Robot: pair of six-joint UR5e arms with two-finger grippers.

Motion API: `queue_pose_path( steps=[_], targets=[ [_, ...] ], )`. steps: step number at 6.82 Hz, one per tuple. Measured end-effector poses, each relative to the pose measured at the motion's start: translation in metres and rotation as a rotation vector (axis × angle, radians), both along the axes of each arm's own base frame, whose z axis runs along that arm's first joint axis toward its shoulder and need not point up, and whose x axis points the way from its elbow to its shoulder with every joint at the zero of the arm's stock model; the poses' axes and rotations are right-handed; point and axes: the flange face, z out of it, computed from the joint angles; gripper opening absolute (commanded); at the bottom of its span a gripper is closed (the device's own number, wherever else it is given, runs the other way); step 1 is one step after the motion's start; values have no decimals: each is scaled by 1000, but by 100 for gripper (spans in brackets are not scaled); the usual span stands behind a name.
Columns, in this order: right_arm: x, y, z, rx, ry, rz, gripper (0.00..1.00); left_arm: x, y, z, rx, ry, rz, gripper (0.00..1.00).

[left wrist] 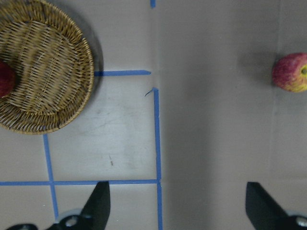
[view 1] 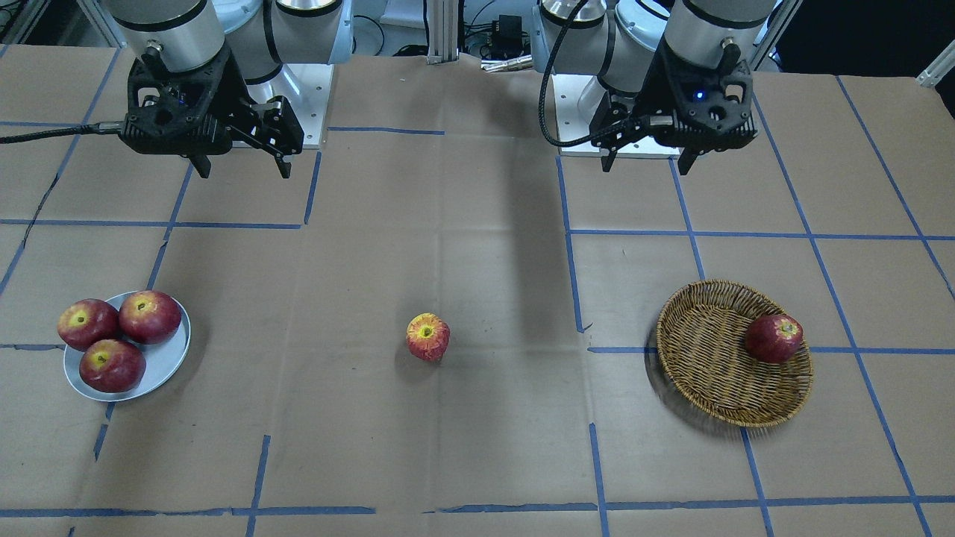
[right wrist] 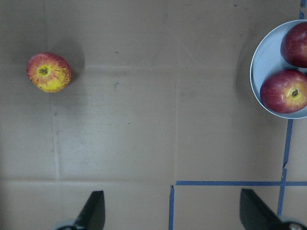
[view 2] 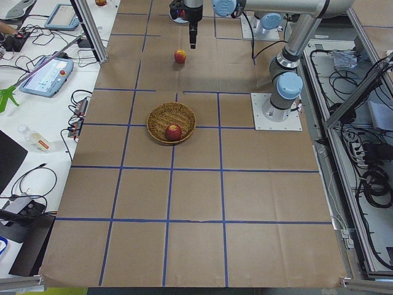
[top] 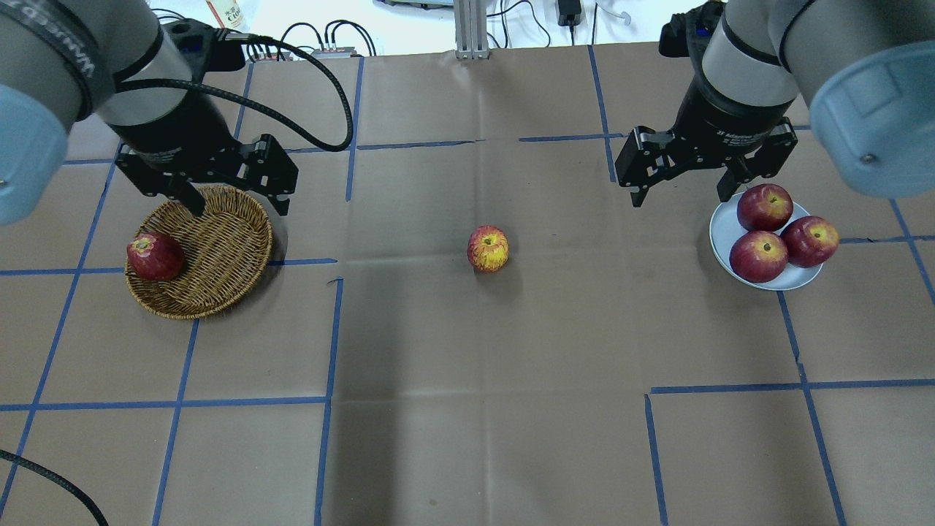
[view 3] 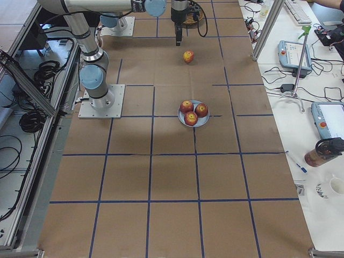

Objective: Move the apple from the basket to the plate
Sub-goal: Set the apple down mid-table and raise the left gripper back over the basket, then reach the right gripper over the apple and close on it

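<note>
Streaky red-and-yellow, the apple (top: pixel 488 248) sat on the brown paper-covered table (top: pixel 467 365), between both grippers and well apart from each. The left gripper (top: pixel 239 208) hung wide open and empty near the round woven wicker basket (top: pixel 219 248), which held a darker apple (top: pixel 155 256). The right gripper (top: pixel 681 197), equally wide and empty, hovered near the smooth grey-blue plate (top: pixel 723 230) bearing three dark apples (top: pixel 765 207). Its lettering (top: pixel 730 134) began "2F Adaptive".
</note>
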Motion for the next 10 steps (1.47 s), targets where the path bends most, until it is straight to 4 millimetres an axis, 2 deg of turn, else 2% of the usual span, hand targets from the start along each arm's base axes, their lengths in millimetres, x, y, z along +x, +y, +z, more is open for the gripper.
queue_pose_path(
  steps=[1,2,5,8,10],
  targets=[
    [9,-8,-8,-4,-4,-17,100,4,10,7,6,-11,-10,99],
    [26,-14,-17,-11,-4,-21,100,5,16,12,5,-14,-15,99],
    [100,-33,-64,-39,-8,-62,100,5,21,17,0,-7,-16,99],
    [168,-55,-142,-66,-17,-98,100,5,21,17,-1,-7,-16,99],
    [193,-66,-192,-75,-21,-97,100,5,21,17,-1,-7,-16,99]
  ],
)
